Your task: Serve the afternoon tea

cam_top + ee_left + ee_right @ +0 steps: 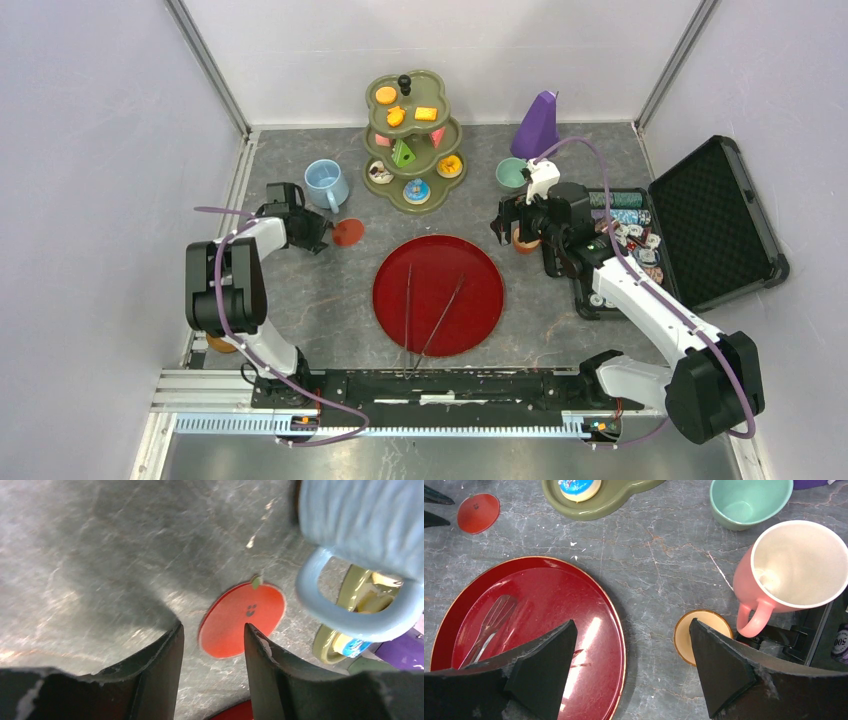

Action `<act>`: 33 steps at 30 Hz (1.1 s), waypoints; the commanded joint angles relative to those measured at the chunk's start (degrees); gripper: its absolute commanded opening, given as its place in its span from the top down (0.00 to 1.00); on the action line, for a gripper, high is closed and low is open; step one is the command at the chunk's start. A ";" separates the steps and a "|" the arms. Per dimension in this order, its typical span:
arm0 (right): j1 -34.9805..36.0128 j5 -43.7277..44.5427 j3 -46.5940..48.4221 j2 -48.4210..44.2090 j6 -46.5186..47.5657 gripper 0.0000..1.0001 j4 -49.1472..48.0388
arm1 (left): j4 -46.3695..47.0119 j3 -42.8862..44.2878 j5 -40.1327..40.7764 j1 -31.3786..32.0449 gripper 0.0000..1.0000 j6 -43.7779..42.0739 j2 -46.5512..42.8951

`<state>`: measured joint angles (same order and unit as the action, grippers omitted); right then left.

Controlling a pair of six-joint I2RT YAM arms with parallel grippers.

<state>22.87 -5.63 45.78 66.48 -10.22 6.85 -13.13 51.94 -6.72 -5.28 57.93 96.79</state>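
The afternoon tea sits on a green tiered stand (442, 165): orange biscuits (386, 95) on top, donuts (450, 165) and cake slices lower down. A blue-iced donut (576, 486) shows in the right wrist view. A blue mug (325, 183) (360, 525) stands left of the stand. A green mug (512, 175) (749, 500), a pink mug (794, 572) and a small orange coaster (524, 243) (696, 635) stand to the right. My left gripper (320, 237) (213, 632) is open and empty, just short of a red-orange smiley coaster (348, 232) (242, 619). My right gripper (498, 225) (631, 627) is open wide and empty above the table, its right finger over the orange coaster's edge.
A round red plate (470, 300) (589, 600) with metal tongs (430, 320) (491, 625) lies in the middle. A purple metronome (537, 125) stands at the back right. An open black case (715, 220) with poker chips (630, 235) lies at the right.
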 commanded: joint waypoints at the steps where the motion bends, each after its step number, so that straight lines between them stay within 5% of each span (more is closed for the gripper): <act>1: 0.02 -0.38 -0.20 -0.40 -0.29 0.10 -2.11 | -1.89 -3.96 2.24 -0.61 0.45 1.32 -5.47; 9: 0.07 -1.64 -0.12 -0.18 -0.79 0.09 -2.16 | 5.69 -10.96 -1.64 0.67 0.57 6.61 -5.33; 18: 0.04 -1.24 -0.33 -2.08 -0.87 0.09 -0.26 | 10.07 -6.85 -2.56 3.44 0.65 9.02 3.30; 27: 0.07 -0.72 -1.22 -2.84 -1.56 0.09 -0.13 | 10.61 -8.86 -3.99 4.57 0.66 8.92 1.04; 33: 0.03 -0.77 -0.76 -1.51 -1.45 0.08 -0.27 | 9.85 -12.09 -1.96 2.55 0.56 6.61 -5.97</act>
<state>22.87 -6.48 44.84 64.79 -11.29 7.84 0.73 42.24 -11.86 -1.39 66.13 94.48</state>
